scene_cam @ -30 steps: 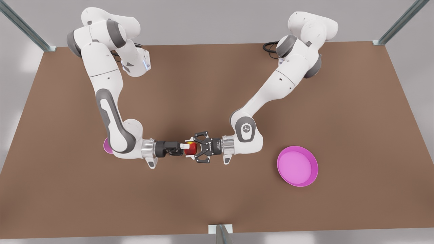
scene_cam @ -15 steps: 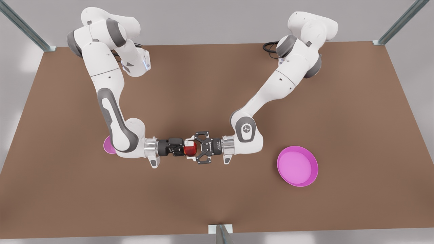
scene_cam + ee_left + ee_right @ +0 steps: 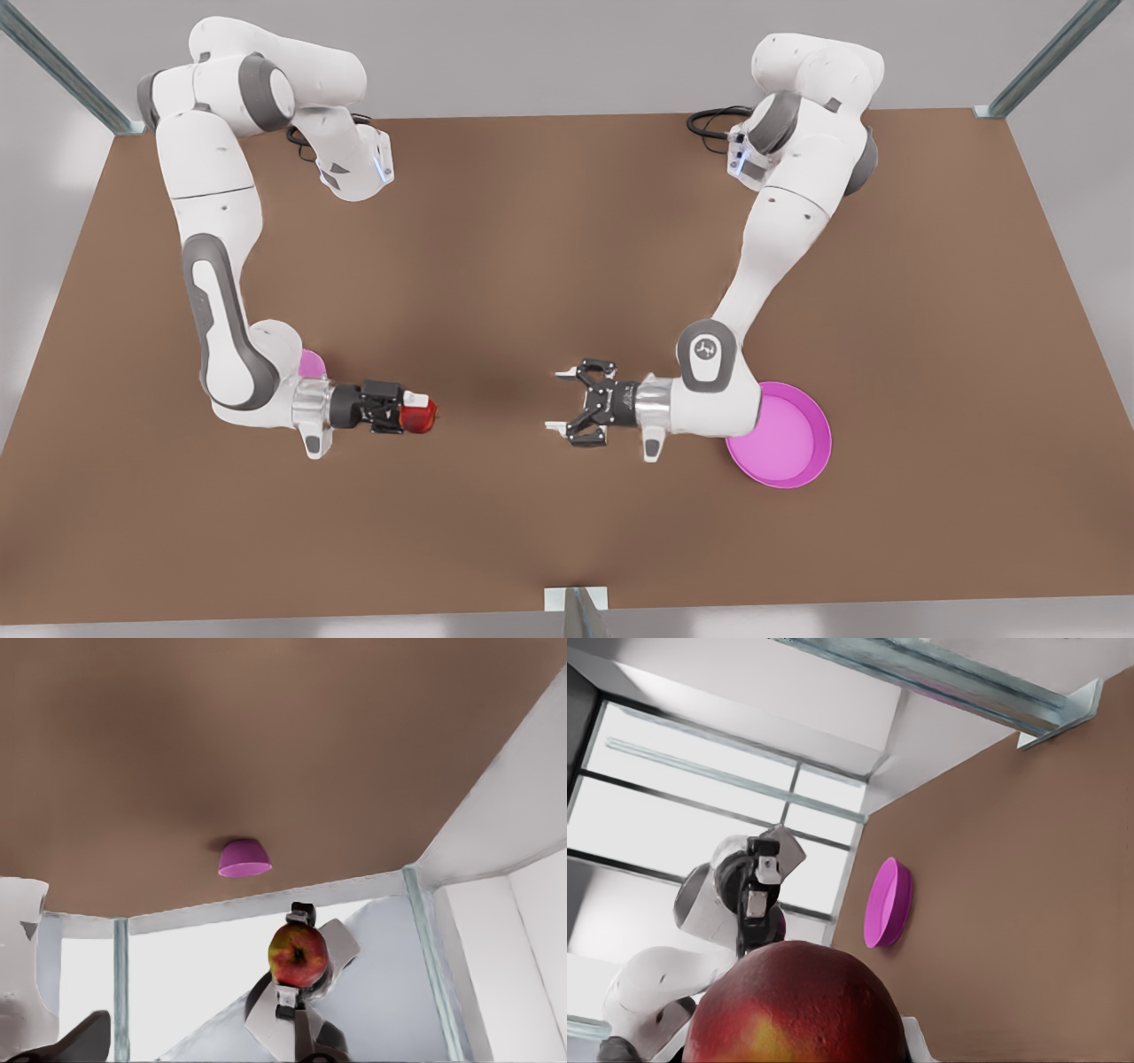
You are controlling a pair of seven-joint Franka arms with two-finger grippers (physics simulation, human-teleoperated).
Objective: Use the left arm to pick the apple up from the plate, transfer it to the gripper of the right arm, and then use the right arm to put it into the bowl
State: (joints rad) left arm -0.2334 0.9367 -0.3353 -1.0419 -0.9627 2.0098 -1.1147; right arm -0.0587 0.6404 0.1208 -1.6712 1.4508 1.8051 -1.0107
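Note:
The red apple (image 3: pixel 422 416) hangs above the table with my right gripper (image 3: pixel 416 414) shut on it, on the front view's left. In the right wrist view the apple (image 3: pixel 796 1005) looms close. The left wrist view shows the apple (image 3: pixel 299 956) far off in the right gripper (image 3: pixel 295 958). My left gripper (image 3: pixel 555 400) stands open and holds nothing, on the front view's right, a gap away from the apple. It also appears in the right wrist view as the left gripper (image 3: pixel 759 886). The left arm's wrist partly covers the wide pink plate (image 3: pixel 791 439). The small pink bowl (image 3: pixel 312 362) peeks out behind the right arm.
The brown table (image 3: pixel 567 266) lies bare between the two grippers. The bowl (image 3: pixel 244 858) and the plate (image 3: pixel 888 902) sit at opposite sides. Metal frame posts (image 3: pixel 576 611) stand at the table's edges.
The two grippers met at the apple mid-table. They have now pulled apart: the right gripper carried the apple toward the front view's left, and the left gripper drew back open toward the plate.

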